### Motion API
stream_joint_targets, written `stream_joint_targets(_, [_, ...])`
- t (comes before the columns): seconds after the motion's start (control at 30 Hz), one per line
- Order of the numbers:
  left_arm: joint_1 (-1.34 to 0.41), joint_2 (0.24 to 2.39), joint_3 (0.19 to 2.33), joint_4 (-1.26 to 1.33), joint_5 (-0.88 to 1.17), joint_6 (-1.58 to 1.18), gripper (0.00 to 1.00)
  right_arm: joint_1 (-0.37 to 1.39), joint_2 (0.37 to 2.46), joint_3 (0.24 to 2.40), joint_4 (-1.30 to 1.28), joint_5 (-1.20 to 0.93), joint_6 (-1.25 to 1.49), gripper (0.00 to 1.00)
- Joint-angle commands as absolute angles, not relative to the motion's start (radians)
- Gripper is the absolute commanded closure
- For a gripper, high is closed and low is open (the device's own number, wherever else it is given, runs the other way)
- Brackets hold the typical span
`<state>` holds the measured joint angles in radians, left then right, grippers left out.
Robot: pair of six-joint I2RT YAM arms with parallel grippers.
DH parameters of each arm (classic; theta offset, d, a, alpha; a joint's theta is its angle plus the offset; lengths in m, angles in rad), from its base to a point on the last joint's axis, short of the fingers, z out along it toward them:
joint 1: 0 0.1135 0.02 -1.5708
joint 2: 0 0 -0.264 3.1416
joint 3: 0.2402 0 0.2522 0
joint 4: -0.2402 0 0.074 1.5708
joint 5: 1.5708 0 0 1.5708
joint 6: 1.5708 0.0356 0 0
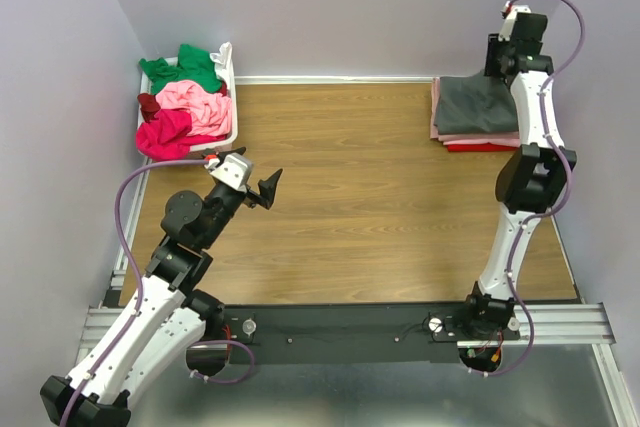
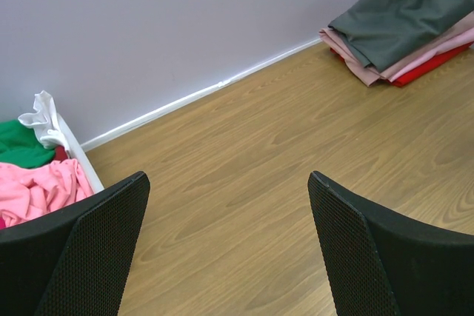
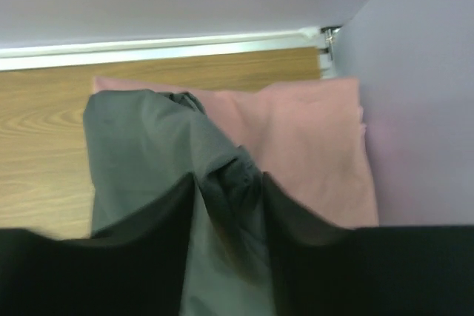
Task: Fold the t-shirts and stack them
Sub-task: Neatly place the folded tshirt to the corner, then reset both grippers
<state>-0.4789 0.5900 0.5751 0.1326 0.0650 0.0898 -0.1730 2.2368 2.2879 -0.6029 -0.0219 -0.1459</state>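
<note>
A dark grey t-shirt [image 1: 475,102] lies on top of a stack at the back right, over dusty rose [image 1: 480,136] and red [image 1: 480,147] folded shirts. My right gripper [image 1: 497,74] is over the back of the stack, partly open around a bunched fold of the dark grey shirt [image 3: 141,146]; in the right wrist view the gripper [image 3: 227,179] is letting go of the cloth above the dusty rose shirt [image 3: 311,138]. My left gripper [image 1: 268,187] is open and empty above the bare table [image 2: 228,183]. The stack also shows in the left wrist view [image 2: 404,12].
A white plastic basket [image 1: 232,97] at the back left holds crumpled green [image 1: 190,67], light pink [image 1: 195,102], magenta [image 1: 165,132] and maroon [image 1: 148,104] shirts. Lilac walls close in the back and both sides. The wooden table [image 1: 370,187] lies between basket and stack.
</note>
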Motion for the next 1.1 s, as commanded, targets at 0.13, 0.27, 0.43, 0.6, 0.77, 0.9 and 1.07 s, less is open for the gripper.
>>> stream_joint_targets(0.13, [-0.476,0.581,0.563,0.152,0.089,0.098,0.05,-0.078,2.198,2.270,-0.454,0.327,-0.193,0.18])
stream_joint_targets(0.27, [-0.474,0.571,0.565,0.152,0.089,0.097,0.05,-0.078,2.122,2.182,-0.454,0.237,-0.192,0.01])
stream_joint_targets(0.43, [-0.474,0.563,0.566,0.149,0.089,0.089,0.05,-0.090,1.967,1.961,-0.453,-0.042,-0.201,0.00])
stream_joint_targets(0.6, [-0.474,0.548,0.571,0.143,0.060,0.071,0.05,-0.126,1.837,1.749,-0.462,-0.361,-0.216,0.00])
stream_joint_targets(0.77, [-0.474,0.557,0.595,0.108,0.009,0.020,0.02,-0.158,1.599,1.496,-0.460,-0.663,-0.236,0.00])
stream_joint_targets(0.9, [-0.474,0.586,0.617,0.091,0.008,0.003,0.02,-0.158,1.470,1.410,-0.445,-0.453,-0.178,0.00])
stream_joint_targets(1.07, [-0.474,0.595,0.620,0.078,0.008,0.005,0.02,-0.280,1.532,1.434,-0.402,-0.330,-0.030,0.07])
